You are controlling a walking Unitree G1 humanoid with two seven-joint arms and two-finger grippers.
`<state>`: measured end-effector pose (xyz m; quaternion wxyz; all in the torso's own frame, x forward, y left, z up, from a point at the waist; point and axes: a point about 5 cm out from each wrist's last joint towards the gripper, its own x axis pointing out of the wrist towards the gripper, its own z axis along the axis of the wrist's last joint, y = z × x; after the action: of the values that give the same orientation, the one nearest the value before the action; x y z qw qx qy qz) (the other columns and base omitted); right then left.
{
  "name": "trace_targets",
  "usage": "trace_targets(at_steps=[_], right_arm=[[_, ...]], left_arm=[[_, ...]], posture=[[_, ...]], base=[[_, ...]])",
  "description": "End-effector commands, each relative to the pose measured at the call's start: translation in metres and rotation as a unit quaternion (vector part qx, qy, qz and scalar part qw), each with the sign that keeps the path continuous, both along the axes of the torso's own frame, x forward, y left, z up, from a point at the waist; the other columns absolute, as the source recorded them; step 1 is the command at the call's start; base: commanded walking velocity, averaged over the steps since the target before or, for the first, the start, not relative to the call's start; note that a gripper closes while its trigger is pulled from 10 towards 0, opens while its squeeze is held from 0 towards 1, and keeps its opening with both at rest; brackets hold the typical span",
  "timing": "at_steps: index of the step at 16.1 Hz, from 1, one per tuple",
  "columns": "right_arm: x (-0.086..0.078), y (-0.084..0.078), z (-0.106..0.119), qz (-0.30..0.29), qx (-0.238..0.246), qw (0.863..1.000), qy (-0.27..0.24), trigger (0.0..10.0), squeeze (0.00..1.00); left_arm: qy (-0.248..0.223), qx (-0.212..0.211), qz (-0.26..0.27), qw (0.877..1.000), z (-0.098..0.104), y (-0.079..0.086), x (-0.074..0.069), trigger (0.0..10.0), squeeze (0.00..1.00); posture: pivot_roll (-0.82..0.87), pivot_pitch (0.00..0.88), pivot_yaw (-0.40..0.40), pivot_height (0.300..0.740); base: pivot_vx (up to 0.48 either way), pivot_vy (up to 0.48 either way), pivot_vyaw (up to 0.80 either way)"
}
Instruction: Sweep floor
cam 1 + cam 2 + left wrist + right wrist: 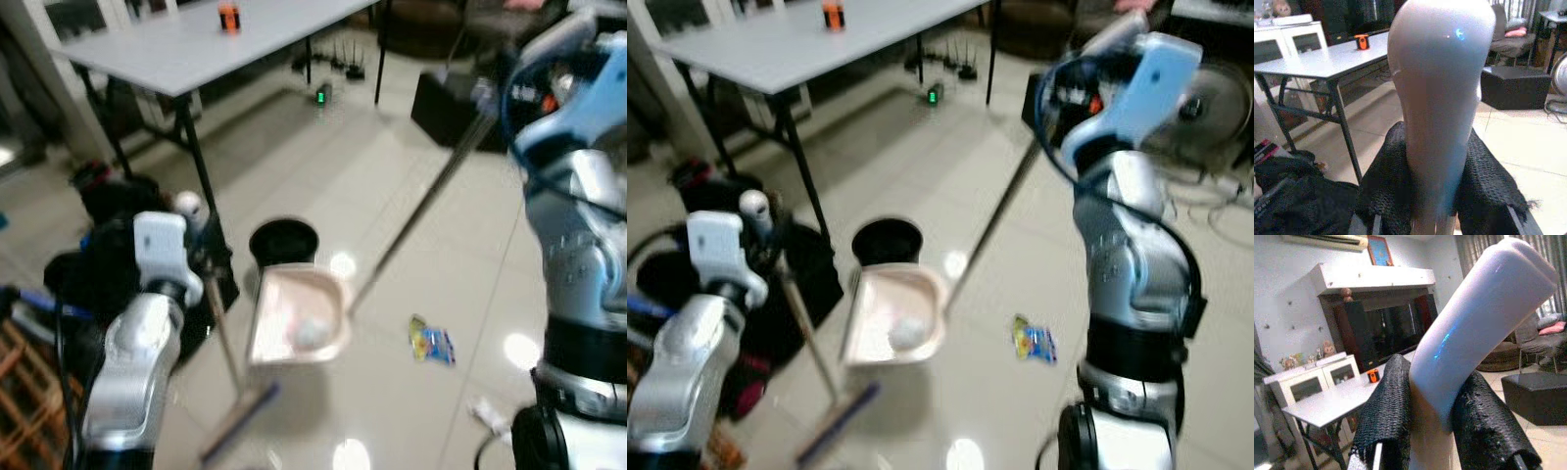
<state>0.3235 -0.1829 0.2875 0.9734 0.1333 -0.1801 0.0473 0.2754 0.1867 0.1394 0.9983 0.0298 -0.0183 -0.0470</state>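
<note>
My left gripper (1437, 196) is shut on the pale broom handle (1440, 98), whose shaft (223, 333) slants down to the broom head (240, 421) on the tiled floor. My right gripper (1435, 421) is shut on the white curved grip (1474, 328) of a long-handled dustpan. Its thin pole (421, 211) runs down to the cream pan (299, 318), which is tilted beside a black bin (284, 240). A white crumpled ball (312, 333) lies in the pan. A colourful snack wrapper (431, 343) lies on the floor to the pan's right.
A grey folding table (196, 44) with an orange object (228, 17) stands at the back left, and black bags (108, 196) lie by its leg. A black ottoman (446, 108) sits at the back right. A small white scrap (487, 413) lies near my right arm in view.
</note>
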Motion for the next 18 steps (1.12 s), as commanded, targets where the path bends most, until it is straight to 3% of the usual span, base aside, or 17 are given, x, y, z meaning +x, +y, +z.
trace_targets(at_steps=[1, 18], right_arm=[[-0.0051, -0.0138, 0.0094, -0.031, 0.003, 0.999, -0.025, 10.0, 0.00], [-0.0015, -0.0090, 0.0083, -0.025, -0.003, 0.999, -0.022, 10.0, 0.00]], left_arm=[[-0.017, -0.004, -0.014, 1.000, 0.0062, -0.0064, 0.0019, 10.0, 0.00], [-0.017, -0.009, -0.007, 1.000, 0.0062, -0.0049, 0.0030, 10.0, 0.00]], posture=[[0.00, 0.000, 0.030, 0.740], [0.02, 0.000, 0.021, 0.740]], base=[[0.311, 0.000, 0.00], [0.335, 0.000, 0.00]])
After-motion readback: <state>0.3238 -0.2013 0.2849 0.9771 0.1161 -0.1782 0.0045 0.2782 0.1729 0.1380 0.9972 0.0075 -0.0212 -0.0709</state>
